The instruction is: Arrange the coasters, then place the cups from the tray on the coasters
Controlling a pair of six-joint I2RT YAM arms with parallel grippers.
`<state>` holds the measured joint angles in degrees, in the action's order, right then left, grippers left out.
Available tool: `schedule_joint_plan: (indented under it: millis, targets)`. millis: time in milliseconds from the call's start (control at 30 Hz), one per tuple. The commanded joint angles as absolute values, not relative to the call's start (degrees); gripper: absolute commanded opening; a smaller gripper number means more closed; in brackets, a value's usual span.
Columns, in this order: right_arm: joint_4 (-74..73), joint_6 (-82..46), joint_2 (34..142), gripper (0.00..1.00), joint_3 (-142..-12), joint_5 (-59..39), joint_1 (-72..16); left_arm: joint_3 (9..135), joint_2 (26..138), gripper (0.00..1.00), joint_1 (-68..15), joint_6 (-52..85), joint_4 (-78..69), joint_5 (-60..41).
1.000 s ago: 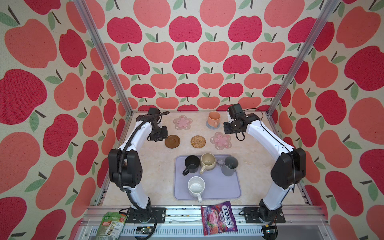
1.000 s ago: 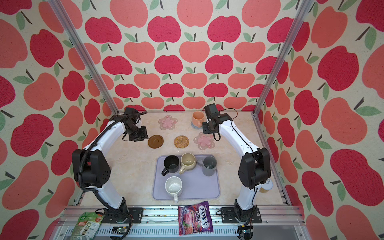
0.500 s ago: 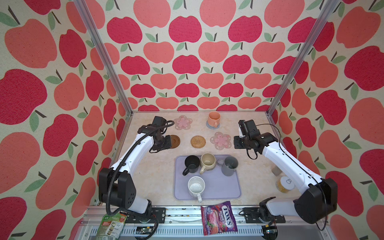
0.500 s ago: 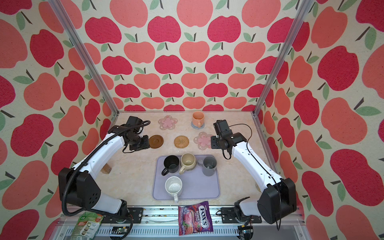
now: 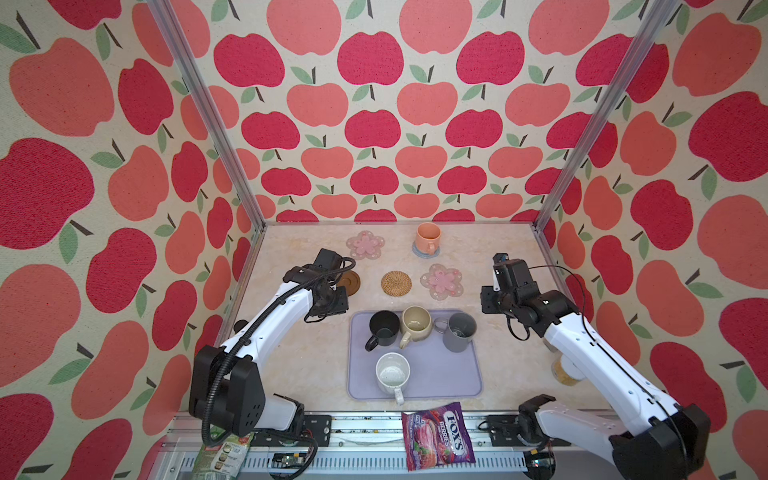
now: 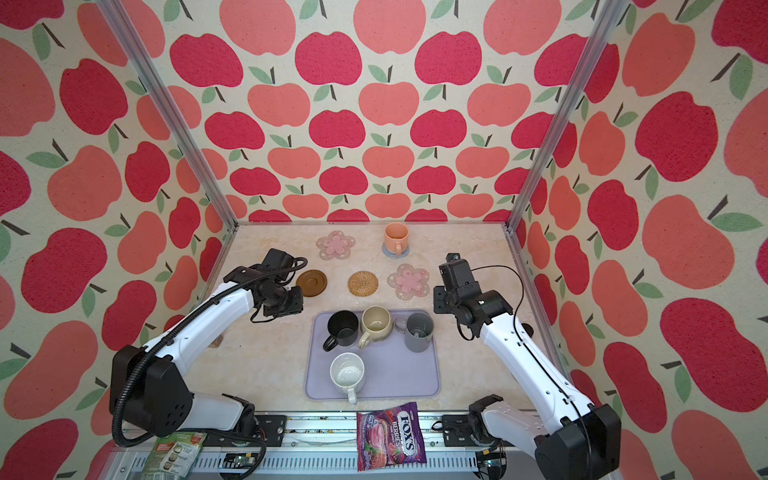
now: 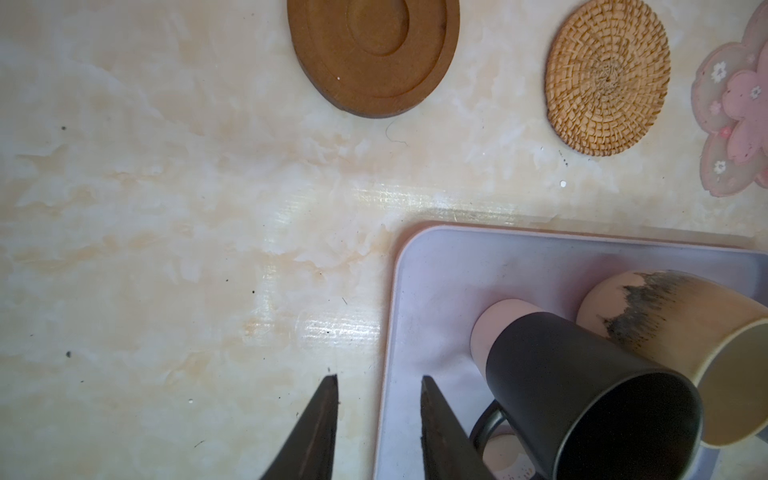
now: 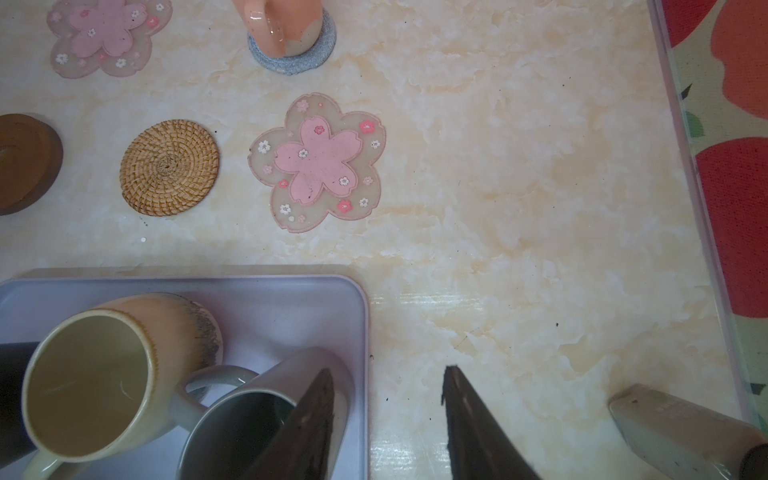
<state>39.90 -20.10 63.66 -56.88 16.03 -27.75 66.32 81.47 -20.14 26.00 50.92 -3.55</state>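
Two eyes up high, two on the wrists.
In both top views we look steeply down from the front onto the whole table [image 5: 311, 365] [image 6: 266, 365], nearly one picture twice. Our left wrist camera looks down close over one far corner of the tray [image 7: 440, 291]; the right wrist camera, perhaps a little higher, over the other. Both share the rattan coaster [image 7: 606, 77] and a flower coaster [image 8: 318, 162].

The setting is a robot test cell in a lab. Apple-printed fabric walls [image 5: 374, 124] on bare aluminium corner posts [image 5: 205, 104] enclose a cream marbled surface [image 5: 316, 374]. Two white-and-black robot arms [image 5: 270, 324] are mounted on a slotted metal rail [image 5: 353, 461] along its front edge.
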Motion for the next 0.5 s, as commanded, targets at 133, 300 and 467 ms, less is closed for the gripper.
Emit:
schedule_joint_plan:
  millis: [133, 300, 467]
  targets:
    - [39.0, -22.9, 61.6, 0.48, -54.5, 16.9, -27.9, 69.8, 81.2, 0.36, -21.0, 24.6, 54.2, -1.2]
    - [39.6, -21.8, 61.9, 0.49, -54.7, 17.7, -27.8, 68.3, 80.4, 0.36, -21.9, 24.6, 55.0, -1.8]
    - [39.3, -21.4, 63.2, 0.49, -55.8, 17.6, -27.6, 68.2, 80.0, 0.36, -23.8, 23.4, 59.0, -0.6]
